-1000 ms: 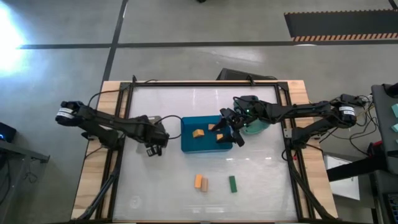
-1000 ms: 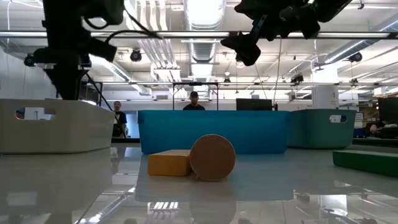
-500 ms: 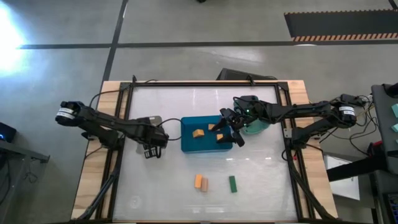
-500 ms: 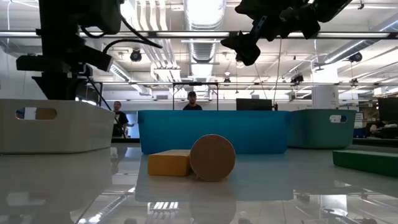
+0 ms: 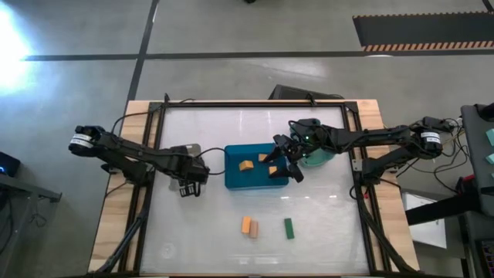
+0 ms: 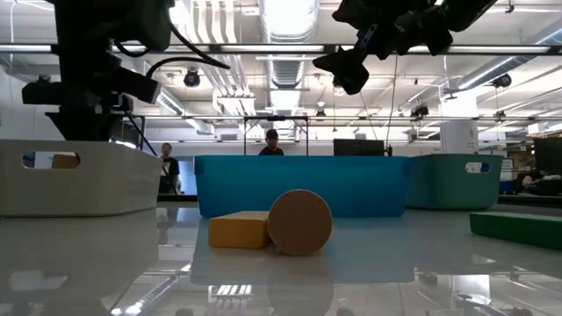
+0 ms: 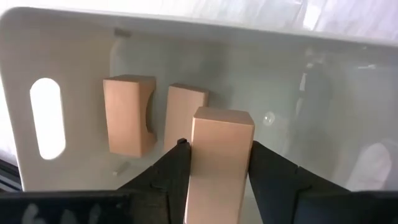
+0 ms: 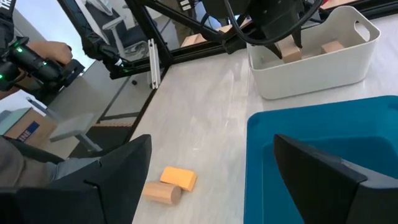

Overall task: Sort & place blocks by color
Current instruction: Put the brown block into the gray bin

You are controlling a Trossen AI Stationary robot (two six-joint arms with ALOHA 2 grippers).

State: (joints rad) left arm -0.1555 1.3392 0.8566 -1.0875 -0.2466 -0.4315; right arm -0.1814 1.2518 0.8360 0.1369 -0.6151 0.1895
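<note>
The left gripper (image 7: 219,163) clamps a tan block (image 7: 219,149) over the white bin (image 7: 74,37); releasing it looks next; the right gripper (image 8: 208,171) hangs spread and empty above the blue bin (image 8: 298,134).

From above I see a grey concrete floor (image 5: 77,100) around the worktop (image 5: 231,247), crossed by dark seam lines, with a black mat edged in hazard stripes (image 5: 421,32) toward the far right corner. A bright glare washes the floor at the far left. The worktop has a pale glossy top and a wooden rim. Looking level across it, I get an open hall: exposed ducts and pipes (image 6: 290,66) under the ceiling, long strip lights (image 6: 285,13), and two people (image 6: 273,141) standing far back behind the worktop
</note>
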